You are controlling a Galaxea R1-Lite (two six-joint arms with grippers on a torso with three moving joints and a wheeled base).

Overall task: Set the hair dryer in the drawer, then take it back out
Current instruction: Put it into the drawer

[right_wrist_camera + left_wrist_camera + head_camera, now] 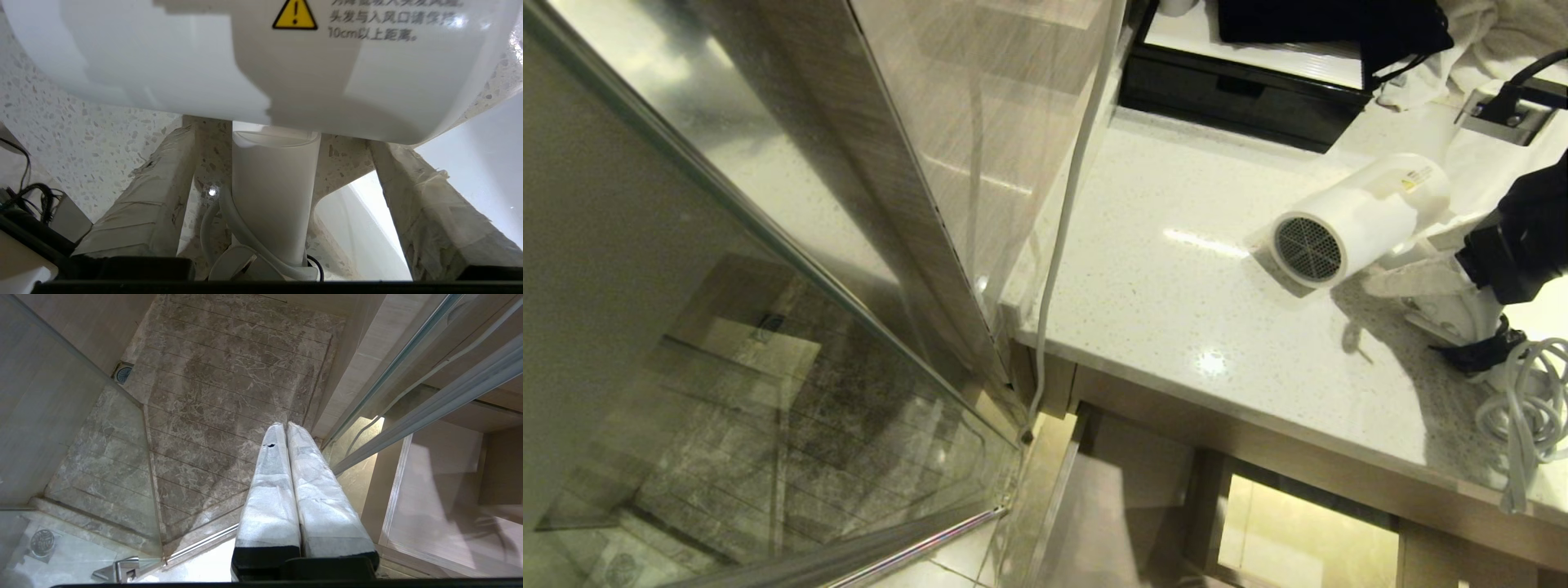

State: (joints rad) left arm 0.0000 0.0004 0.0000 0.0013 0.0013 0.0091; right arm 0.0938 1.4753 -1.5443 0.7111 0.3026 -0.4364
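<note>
The white hair dryer (pixel 1356 216) lies on the speckled white counter (pixel 1176 294), its grille end turned toward the counter's middle. My right gripper (pixel 1401 294) reaches in from the right and stands open astride the dryer's handle (pixel 273 192), with a gap on each side between the taped fingers (pixel 143 204) and the handle. The dryer's body (pixel 261 61) fills the space just past the fingertips. Below the counter's front edge the drawer (pixel 1135 490) is pulled out, showing its pale inside with a boxed cut-out. My left gripper (pixel 286 426) hangs shut over the shower floor.
The dryer's white cord (pixel 1531 400) lies coiled at the counter's right front. A black tray (pixel 1241 90), a white towel (pixel 1486 41) and a socket plate (pixel 1511 110) stand at the back. A glass shower door (pixel 768 327) borders the counter on the left.
</note>
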